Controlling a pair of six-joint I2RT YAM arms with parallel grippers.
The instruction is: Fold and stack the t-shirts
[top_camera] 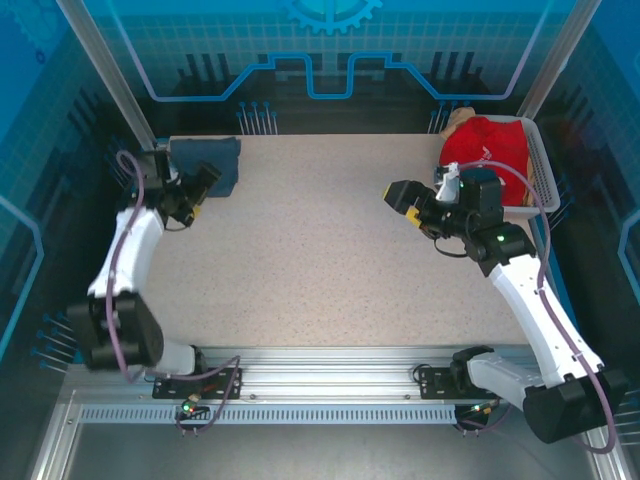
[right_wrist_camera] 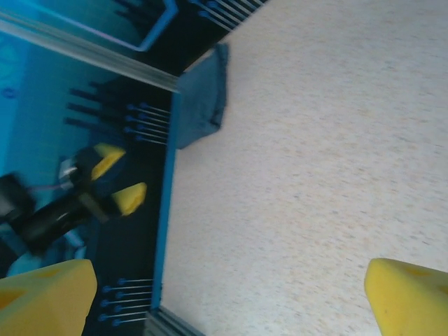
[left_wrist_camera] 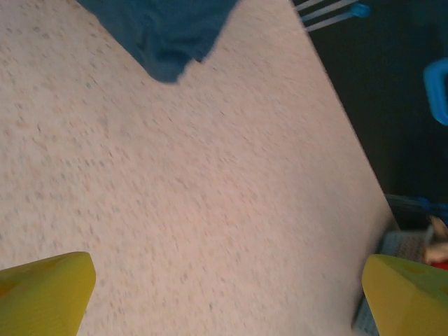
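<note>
Top view. Slate-blue t-shirt (top_camera: 207, 163) lies folded flat at the 10 o'clock corner of the bench (top_camera: 320, 270). Red t-shirt (top_camera: 487, 145) with small white print sits bunched in the white mesh basket (top_camera: 541, 165) at the 2 o'clock corner. A bit of tan cloth (top_camera: 458, 118) shows at its 11 o'clock side.

Left end effector (top_camera: 198, 190): at 9 o'clock on the bench, at the near edge of the slate-blue t-shirt. In the left wrist view its yellow pads (left_wrist_camera: 43, 297) stand wide apart at the two lower corners, with bare bench between them and nothing held. The shirt's edge lies at 11 o'clock in that view, apart from the pads.

Right end effector (top_camera: 405, 197): at 3 o'clock on the bench, on the 8 o'clock side of the basket, pointing toward 9 o'clock. In the right wrist view its pads (right_wrist_camera: 46, 297) are likewise spread wide, with speckled bench between them and nothing gripped. The same view shows the folded blue shirt at 11 o'clock.

Centre of the bench is bare speckled surface.
</note>
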